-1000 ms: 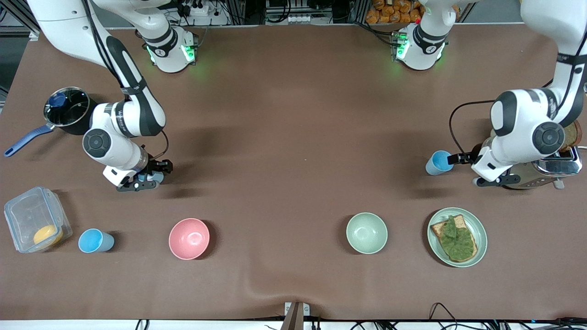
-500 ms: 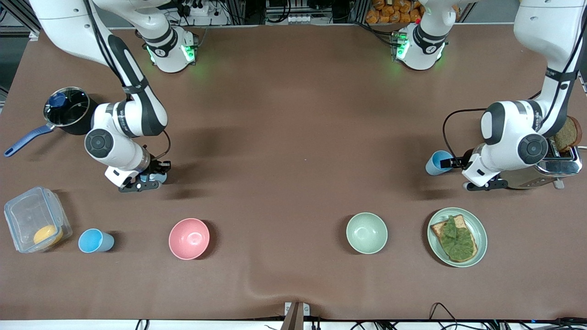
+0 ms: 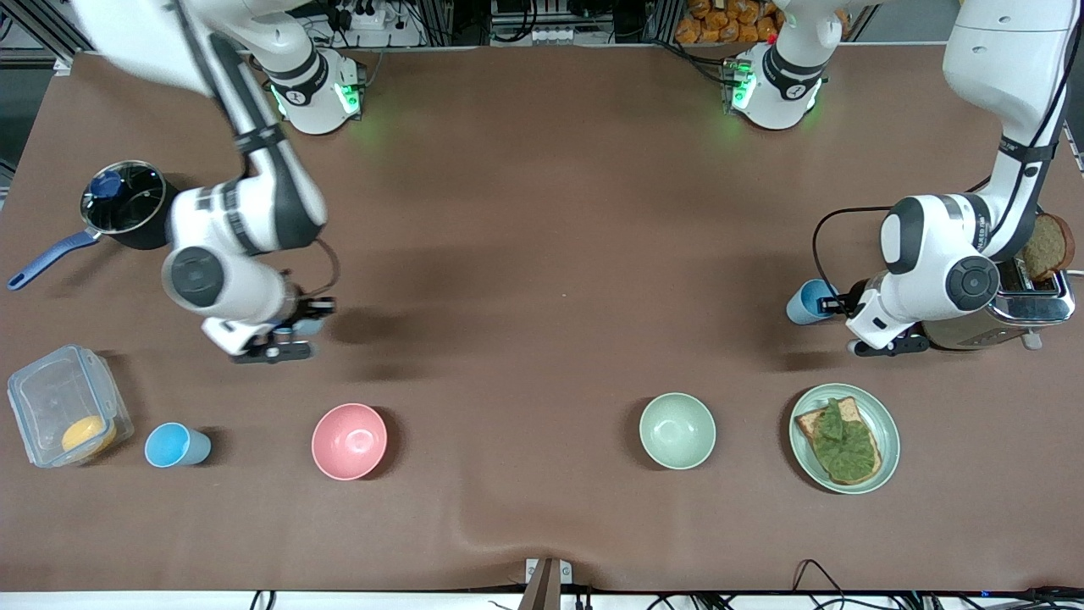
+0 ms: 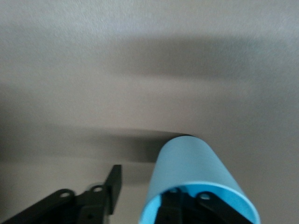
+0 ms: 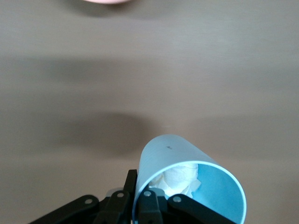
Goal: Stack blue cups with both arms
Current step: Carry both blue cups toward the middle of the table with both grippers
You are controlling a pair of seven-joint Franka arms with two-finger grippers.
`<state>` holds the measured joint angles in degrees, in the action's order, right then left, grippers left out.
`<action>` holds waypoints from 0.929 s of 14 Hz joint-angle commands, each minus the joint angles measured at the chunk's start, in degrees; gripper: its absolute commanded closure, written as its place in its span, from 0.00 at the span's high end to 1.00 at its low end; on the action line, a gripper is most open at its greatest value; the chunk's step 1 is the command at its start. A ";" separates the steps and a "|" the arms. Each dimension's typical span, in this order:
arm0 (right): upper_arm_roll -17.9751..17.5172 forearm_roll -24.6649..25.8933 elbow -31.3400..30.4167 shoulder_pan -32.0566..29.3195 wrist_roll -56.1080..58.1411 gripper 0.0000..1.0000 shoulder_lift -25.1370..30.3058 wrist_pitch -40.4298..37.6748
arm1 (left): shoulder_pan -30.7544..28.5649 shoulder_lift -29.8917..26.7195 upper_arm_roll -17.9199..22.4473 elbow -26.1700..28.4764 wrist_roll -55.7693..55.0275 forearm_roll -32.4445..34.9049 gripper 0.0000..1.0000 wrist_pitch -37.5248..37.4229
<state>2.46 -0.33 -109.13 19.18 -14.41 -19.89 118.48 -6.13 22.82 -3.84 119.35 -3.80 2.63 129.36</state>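
Observation:
My right gripper (image 3: 296, 332) is shut on the wall of a blue cup (image 5: 173, 154), one finger inside and one outside. It holds the cup above the table; crumpled white paper (image 5: 180, 179) lies inside. In the front view only a bit of that cup (image 3: 310, 326) shows. My left gripper (image 3: 834, 302) is at the rim of a second blue cup (image 3: 804, 302) beside the toaster. In the left wrist view one finger is inside this cup (image 4: 187, 163) and the other stands apart outside, so the left gripper (image 4: 145, 186) is open. A third blue cup (image 3: 176, 445) stands free nearer the front camera.
A pink bowl (image 3: 349, 440), a pale green bowl (image 3: 677, 430) and a plate with topped toast (image 3: 844, 436) line the near side. A clear container (image 3: 63, 415) and a blue-handled pot (image 3: 125, 203) sit at the right arm's end. A toaster (image 3: 1016, 309) stands at the left arm's end.
The right arm has risen and shifted toward the table's middle with its cup. The left gripper has closed in on the cup by the toaster, and one finger now reaches inside it.

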 commanded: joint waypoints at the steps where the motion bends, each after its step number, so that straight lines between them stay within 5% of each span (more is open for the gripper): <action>1: 0.53 -0.98 2.33 9.87 -13.49 0.00 -1.11 -0.27 | -0.46 -3.21 -0.47 -0.26 -0.24 0.44 0.00 -0.33; 5: 0.53 -10.45 8.39 19.90 -27.06 0.00 -6.11 0.79 | -0.37 -9.62 -0.73 -0.26 -2.17 -0.43 0.00 -2.79; 13: 0.62 -10.56 13.59 30.20 -39.55 0.00 -15.70 8.26 | -0.37 -17.46 -13.81 -0.34 -21.74 -5.27 0.00 -8.07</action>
<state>2.19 -10.09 -97.73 47.85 -53.22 -33.48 126.47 -5.97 6.84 -14.26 118.04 -20.67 -1.50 121.97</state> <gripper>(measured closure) 0.960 0.969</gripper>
